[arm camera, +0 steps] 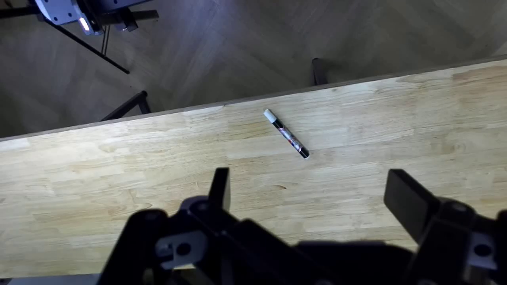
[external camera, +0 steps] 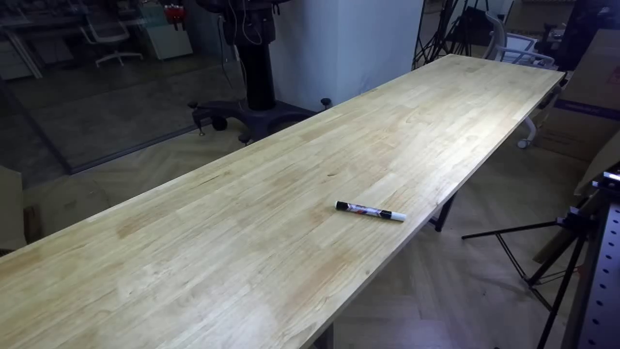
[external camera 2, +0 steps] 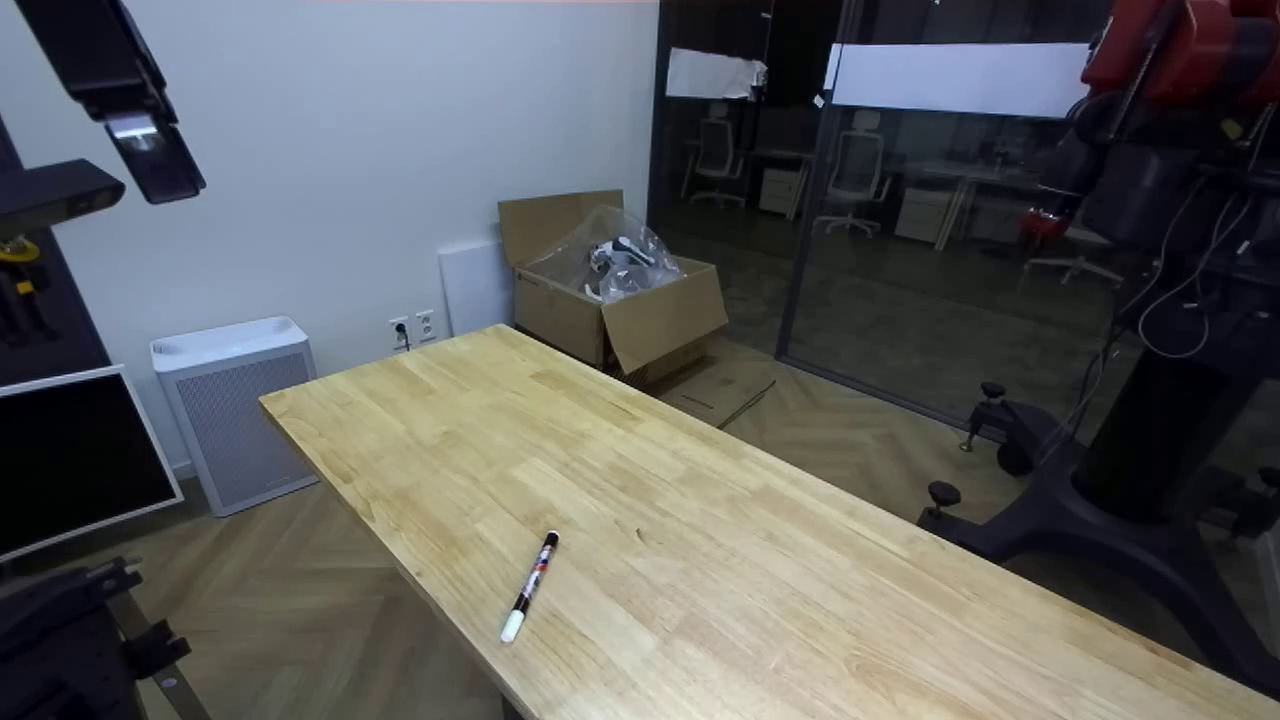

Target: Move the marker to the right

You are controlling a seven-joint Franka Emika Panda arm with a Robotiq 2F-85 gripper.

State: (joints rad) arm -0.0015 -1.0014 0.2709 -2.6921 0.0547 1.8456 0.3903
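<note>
One marker point(arm camera: 288, 135) on one table point(arm camera: 138, 166), two jaws above it.
Your jaws hang spread wide; in the wrist view, the marker lies beyond their tips, near one long edge.

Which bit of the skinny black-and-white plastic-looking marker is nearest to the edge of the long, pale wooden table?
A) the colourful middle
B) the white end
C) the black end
B, because in the wrist view the white end of the marker lies closest to the edge of the table, while the black end lies farther in.
</note>
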